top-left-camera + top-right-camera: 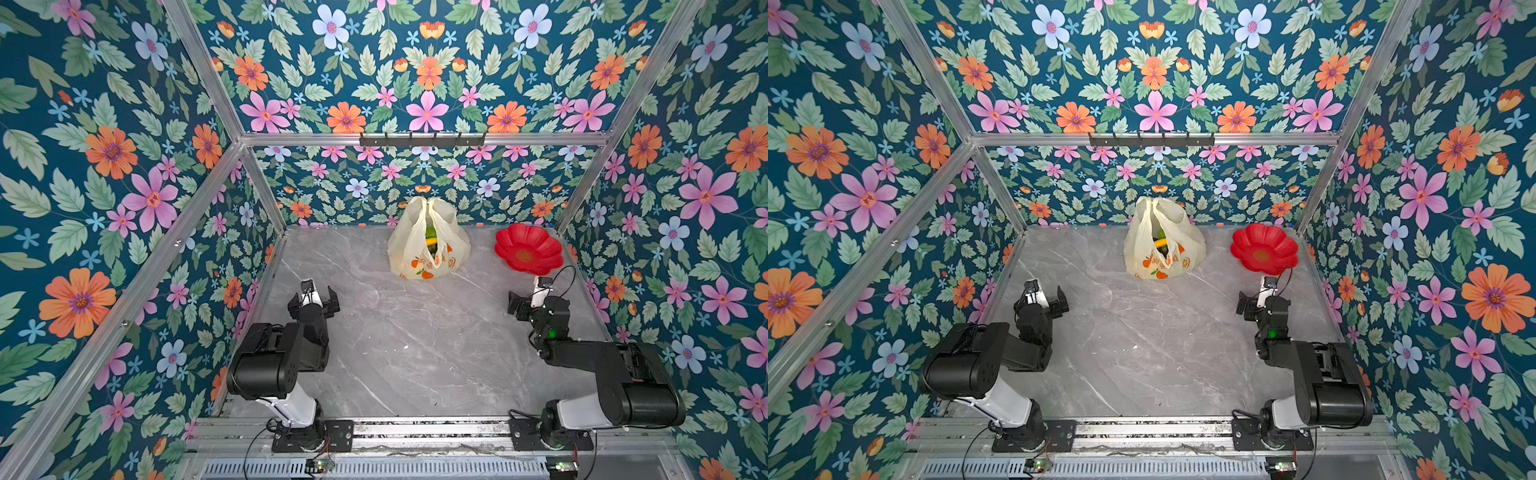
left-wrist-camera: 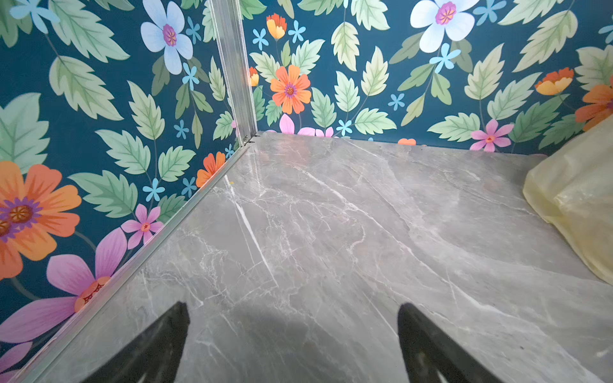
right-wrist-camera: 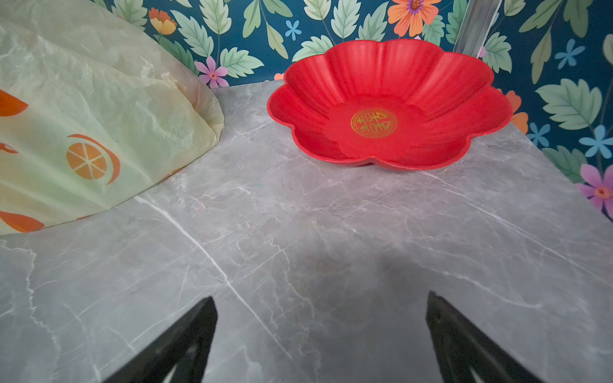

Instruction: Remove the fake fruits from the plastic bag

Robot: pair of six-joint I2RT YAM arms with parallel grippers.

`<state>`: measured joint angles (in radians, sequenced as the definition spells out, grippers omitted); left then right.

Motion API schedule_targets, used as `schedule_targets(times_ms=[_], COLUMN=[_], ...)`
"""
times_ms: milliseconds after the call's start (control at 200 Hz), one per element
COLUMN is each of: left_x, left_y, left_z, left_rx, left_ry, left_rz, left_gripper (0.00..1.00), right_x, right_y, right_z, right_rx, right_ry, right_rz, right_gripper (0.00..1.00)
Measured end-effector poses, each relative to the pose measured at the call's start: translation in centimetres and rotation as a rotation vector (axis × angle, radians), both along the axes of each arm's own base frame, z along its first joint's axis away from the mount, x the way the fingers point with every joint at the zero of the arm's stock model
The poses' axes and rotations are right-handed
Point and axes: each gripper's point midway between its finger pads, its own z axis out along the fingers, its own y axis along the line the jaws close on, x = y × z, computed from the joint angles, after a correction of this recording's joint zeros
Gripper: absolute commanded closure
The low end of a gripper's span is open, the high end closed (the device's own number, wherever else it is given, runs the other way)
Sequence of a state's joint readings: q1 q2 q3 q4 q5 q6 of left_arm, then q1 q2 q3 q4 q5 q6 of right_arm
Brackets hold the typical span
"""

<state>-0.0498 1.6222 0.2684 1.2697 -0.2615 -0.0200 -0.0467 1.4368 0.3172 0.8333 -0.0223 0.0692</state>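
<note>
– Closest to us, along the near edge of the tabletop (image 1: 415, 340), what are the two arms doing?

– Both sit folded low. I see the left gripper (image 1: 314, 300) near the left edge with its jaws spread wide and only bare marble between them. It grips nothing, and the left wrist view (image 2: 292, 306) shows the same.

– And its partner?

– Just as wide. The right gripper (image 1: 534, 302) is by the right edge, aimed toward the far right corner, and nothing sits between its jaws in the right wrist view (image 3: 321, 296) either.

– Where is the plastic bag (image 1: 405, 245)?

– At the middle of the far edge, well apart from both grippers. It stands upright, so its long axis runs straight up. The two handle loops lean together at the top, and the slit between them faces the near edge.

– Can you see the fake fruits (image 1: 430, 242)?

– Only a strip of green and yellow through that slit, inside the bag. I cannot tell which fruits they are.

– Anything beside it?

– There is a red plate (image 1: 528, 249) in the far right corner, flower-shaped, near the bag but not touching it.
</note>
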Motion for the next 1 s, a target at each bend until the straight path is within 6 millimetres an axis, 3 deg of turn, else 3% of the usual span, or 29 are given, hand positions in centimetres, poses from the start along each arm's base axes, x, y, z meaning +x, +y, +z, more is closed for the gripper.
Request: schedule_targets(times_ms=[1000], left_x=[-0.06], left_y=[-0.18], left_z=[-0.05], left_rx=[-0.002], left_ry=[-0.001], left_rz=[-0.013], left_gripper=[0.0], right_x=[0.0], right_y=[0.01], right_z=[0.0], right_rx=[-0.001], right_ry=[0.0], right_rz=[0.001], right_gripper=[0.01])
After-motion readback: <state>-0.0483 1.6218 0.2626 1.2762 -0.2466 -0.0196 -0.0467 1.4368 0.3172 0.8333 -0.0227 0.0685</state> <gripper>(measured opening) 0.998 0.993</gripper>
